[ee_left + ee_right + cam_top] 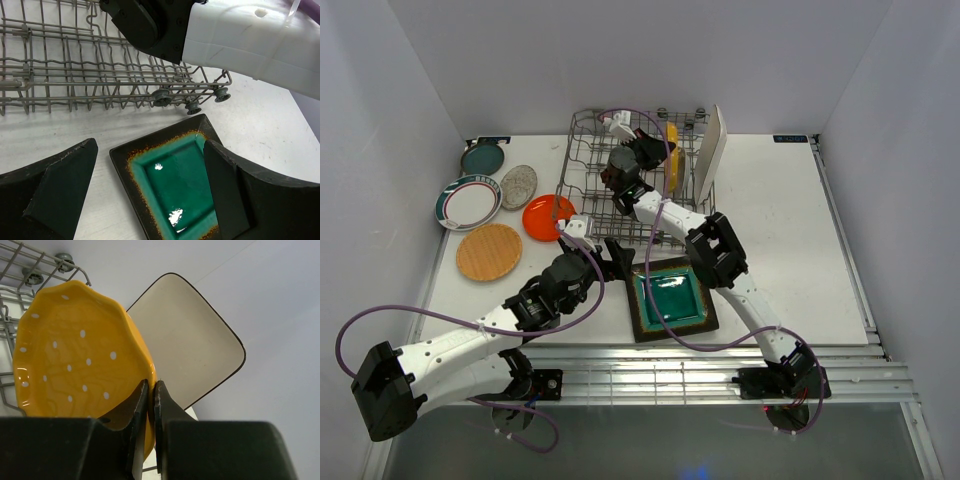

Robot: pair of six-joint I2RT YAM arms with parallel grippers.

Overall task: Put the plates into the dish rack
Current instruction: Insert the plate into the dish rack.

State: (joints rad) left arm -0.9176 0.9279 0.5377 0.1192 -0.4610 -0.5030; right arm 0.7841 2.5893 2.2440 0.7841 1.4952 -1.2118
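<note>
From above, we are looking at the dish rack [585, 175] sitting at the far middle of the table [790, 230]. The right gripper [658, 158] is reaching into it and clamping the yellow scalloped plate [672, 165], which is standing on edge among the tines. The white rectangular plate [711, 152] is standing upright just beside it at the rack's right end. The left gripper [618, 262] is hovering over the green-centred square plate [672, 300], which is lying flat in front of the rack. Left of the rack, the orange plate [545, 217], wood-tone plate [489, 251], teal-rimmed white plate [468, 203], speckled grey plate [519, 186] and teal plate [482, 158] are lying flat.

In the left wrist view, we are seeing its fingers [55, 190] spread wide, holding nothing and framing a corner of the square plate. The rack's near edge is running beyond.

In the right wrist view, its fingers [167, 440] are pressing nearly together, pinching the yellow plate's rim, with the white plate behind.
</note>
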